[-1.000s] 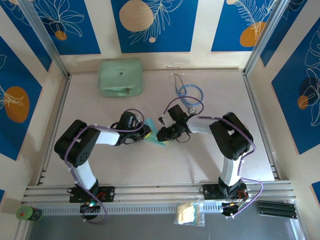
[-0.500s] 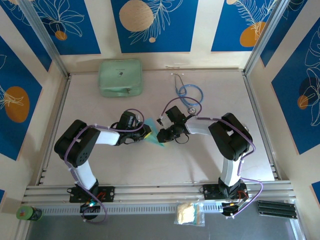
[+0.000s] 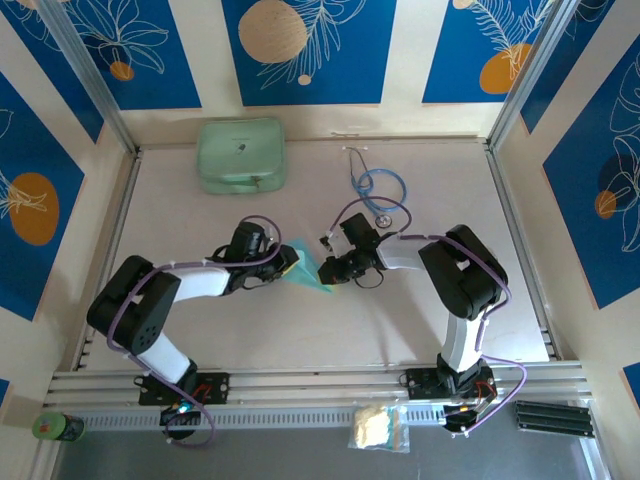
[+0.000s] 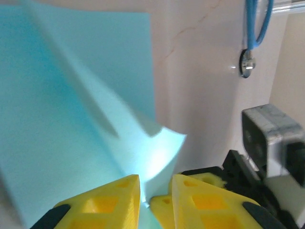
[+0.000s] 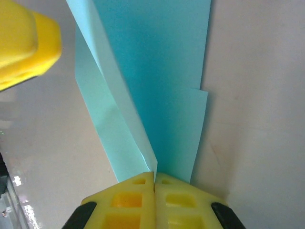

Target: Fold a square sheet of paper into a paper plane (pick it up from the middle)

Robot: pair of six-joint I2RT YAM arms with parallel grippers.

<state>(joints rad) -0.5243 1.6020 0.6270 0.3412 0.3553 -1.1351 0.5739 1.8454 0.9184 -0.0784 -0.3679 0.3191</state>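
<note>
Evidently both arms are creasing the paper (image 3: 308,275) mid-table.
Overhead, the case (image 3: 240,155) is sitting shut, its contents hidden. Left wrist: the left gripper (image 4: 156,183) is standing slightly apart around a raised flap. Right wrist: the right gripper (image 5: 154,177) is clamping the fold's tip; pressing well means aligning edges first.

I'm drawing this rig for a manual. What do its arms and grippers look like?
The left arm and right arm have black joints, white links and looping purple cables. The left gripper and right gripper have yellow wedge-shaped fingers with square recesses.
</note>
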